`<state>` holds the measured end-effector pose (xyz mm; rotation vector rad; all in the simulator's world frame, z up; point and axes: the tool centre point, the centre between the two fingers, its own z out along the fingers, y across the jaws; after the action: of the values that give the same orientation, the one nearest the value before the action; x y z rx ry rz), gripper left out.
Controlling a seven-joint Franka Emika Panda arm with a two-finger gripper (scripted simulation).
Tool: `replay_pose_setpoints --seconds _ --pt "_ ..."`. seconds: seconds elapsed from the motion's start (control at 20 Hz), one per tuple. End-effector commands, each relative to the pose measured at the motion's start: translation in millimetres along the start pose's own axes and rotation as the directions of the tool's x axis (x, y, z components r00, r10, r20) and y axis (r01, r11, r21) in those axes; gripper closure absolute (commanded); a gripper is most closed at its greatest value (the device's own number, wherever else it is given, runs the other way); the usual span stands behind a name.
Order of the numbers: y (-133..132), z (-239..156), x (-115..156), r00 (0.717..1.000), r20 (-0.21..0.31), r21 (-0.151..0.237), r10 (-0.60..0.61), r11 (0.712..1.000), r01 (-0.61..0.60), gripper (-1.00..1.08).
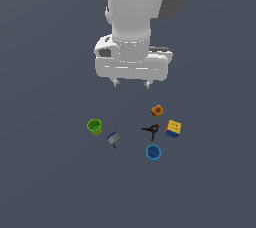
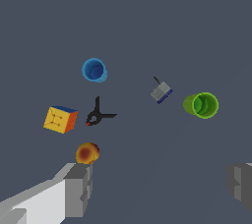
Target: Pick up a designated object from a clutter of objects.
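Closest to the lens in the wrist view, the gripper [image 2: 160, 188] fills the lower edge of the frame, one grey finger [image 2: 78, 188] at lower left and the other at the far right edge, spread wide with nothing between them. In the exterior view the gripper [image 1: 131, 83] hangs in the upper middle of the frame, well above the floor, its two short fingertips apart.

Below it, in the lower middle of that frame, lies the clutter. The black clamp [image 1: 151, 130], with thin splayed prongs and a tiny red tip, sits right of centre and lies flat on the dark floor [image 1: 50, 182]. The orange-red lump [image 1: 157, 110] is just above it, the yellow-blue cube [image 1: 173, 129] just beside it on the exterior view's right, and the blue cup [image 1: 153, 152] just below. Further left sit the grey-blue piece [image 1: 113, 138] and the green cup [image 1: 94, 126], apart from the others.

In the wrist view the black clamp [image 2: 98, 114] shows left of centre, between the cube [image 2: 60, 119], blue cup [image 2: 94, 70] and lump [image 2: 87, 153].
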<state>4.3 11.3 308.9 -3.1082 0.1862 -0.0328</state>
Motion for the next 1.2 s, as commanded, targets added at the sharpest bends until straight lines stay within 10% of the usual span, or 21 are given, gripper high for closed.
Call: replay_pose_setpoints --seconds 0.0,0.55,1.15 --pt "-4.4 8.4 2.1 1.000 0.002 0.001 0.027 1.000 -0.027 -0.92" --pt "-35.2 70.2 13.4 0.974 0.012 0.004 0.228 0.974 -0.228 -0.92" --pt "-71.3 151.9 14.7 0.881 0.016 -0.010 0.474 0.881 -0.474 -0.92"
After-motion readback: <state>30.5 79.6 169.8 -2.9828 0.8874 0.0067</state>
